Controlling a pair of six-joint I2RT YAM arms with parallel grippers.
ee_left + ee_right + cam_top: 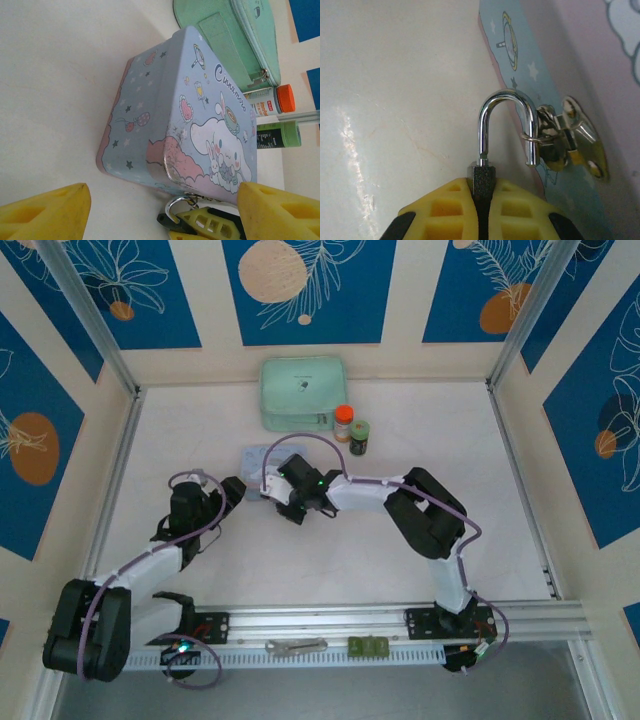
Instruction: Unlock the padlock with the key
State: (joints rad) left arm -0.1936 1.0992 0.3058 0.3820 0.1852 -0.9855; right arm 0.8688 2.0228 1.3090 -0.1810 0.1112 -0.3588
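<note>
Being clenched by the right claw point(484, 192), the padlock point(484, 176) is being held at the tin point(530, 60), its shackle point(506, 102) sprung free at one leg and hooked through the hasp point(572, 137). The left claw point(230, 492) is being held spread wide, facing the tin.

Left claw point(165, 202) gapes wide; right claw point(484, 192) pinched shut.
</note>
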